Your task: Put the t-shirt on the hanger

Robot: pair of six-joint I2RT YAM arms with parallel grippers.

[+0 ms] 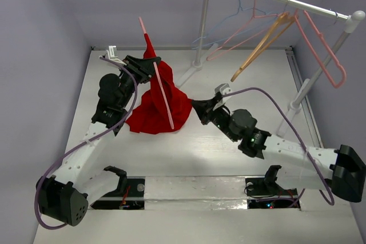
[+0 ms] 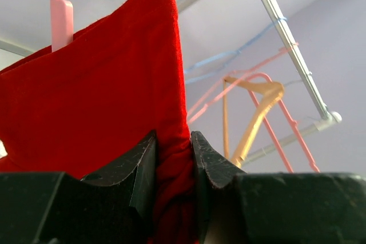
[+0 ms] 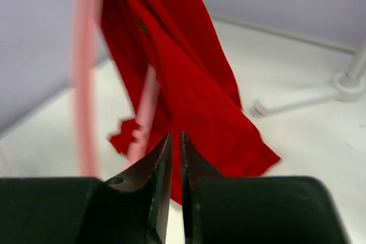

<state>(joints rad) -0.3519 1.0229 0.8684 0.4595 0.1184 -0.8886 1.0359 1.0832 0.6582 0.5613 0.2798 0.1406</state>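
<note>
t-shirt (image 2: 103, 101) pinched in left wrist view, unclear overhead

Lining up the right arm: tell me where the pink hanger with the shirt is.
In the top view, the hanger slants across the t-shirt, left of centre, just beside the left gripper.

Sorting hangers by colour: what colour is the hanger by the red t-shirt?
Pale pink hanger; shows best in the top external view.
</note>
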